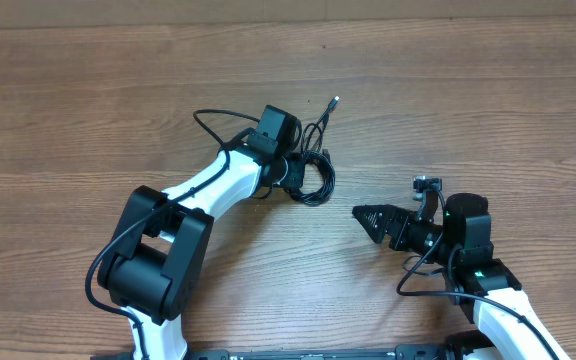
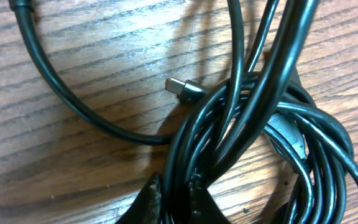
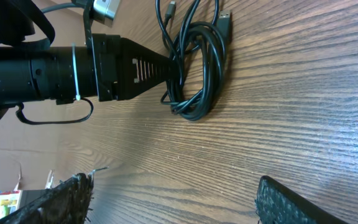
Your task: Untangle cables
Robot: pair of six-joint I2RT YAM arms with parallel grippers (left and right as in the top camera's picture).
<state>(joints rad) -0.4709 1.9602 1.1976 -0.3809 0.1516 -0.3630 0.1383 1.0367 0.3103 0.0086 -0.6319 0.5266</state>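
The cables [image 1: 315,172] lie as one bunch of thin black loops on the wooden table just above its middle, and one plug tip [image 1: 336,100] sticks out toward the far edge. My left gripper [image 1: 294,172] reaches into the bunch's left side. In the left wrist view its jaws [image 2: 174,186] are pinched on a few strands of the cables [image 2: 278,81], beside a small metal plug [image 2: 185,88]. My right gripper [image 1: 363,214] hovers to the right of the bunch, pointing at it. Its fingers [image 3: 173,183] are spread wide with nothing between them, well short of the cables [image 3: 197,74].
The left arm's own thicker black wire [image 1: 208,122] arcs out behind its wrist. The right arm's base [image 1: 488,290] sits at the front right. Bare wood table [image 1: 88,100] surrounds the bunch.
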